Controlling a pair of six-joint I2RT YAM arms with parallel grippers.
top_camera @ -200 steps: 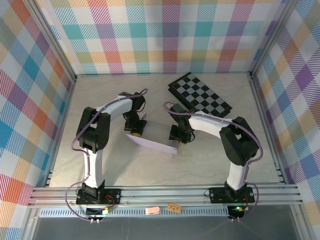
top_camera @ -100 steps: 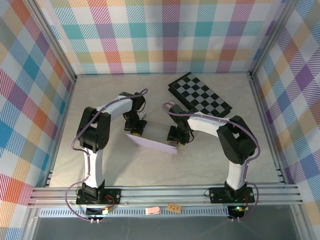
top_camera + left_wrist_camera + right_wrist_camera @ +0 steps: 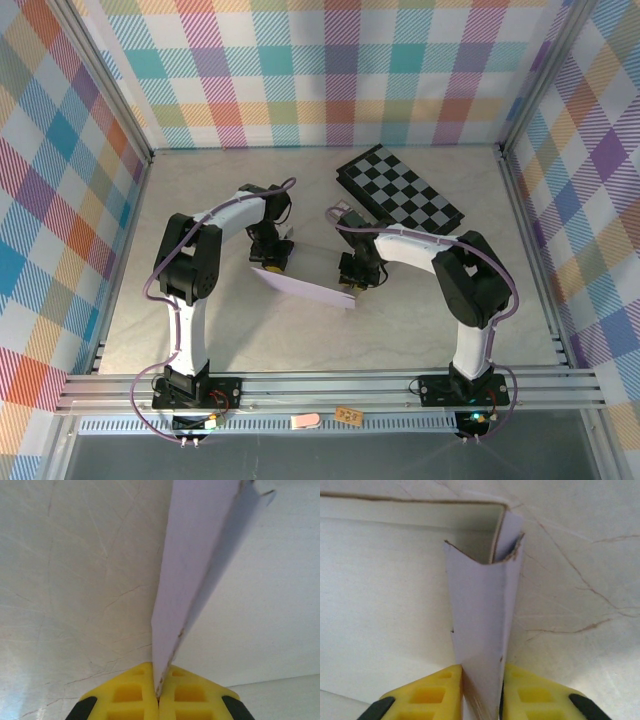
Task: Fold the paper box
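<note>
Table (image 3: 230, 330): free room near and left of the work. The checkerboard (image 3: 400, 190) lies far right, apart. The paper box (image 3: 305, 282) sits mid-table between the arms, walls partly raised. The left gripper (image 3: 158, 692) is pinched tight on a thin wall at its left end. The right gripper (image 3: 481, 680) clamps the doubled flap at its right end. Judgement: press that crease flat and hold both walls upright; the ragged corner could tear.

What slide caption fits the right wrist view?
Right pincer grips a folded flap of the paper box above the table.
</note>
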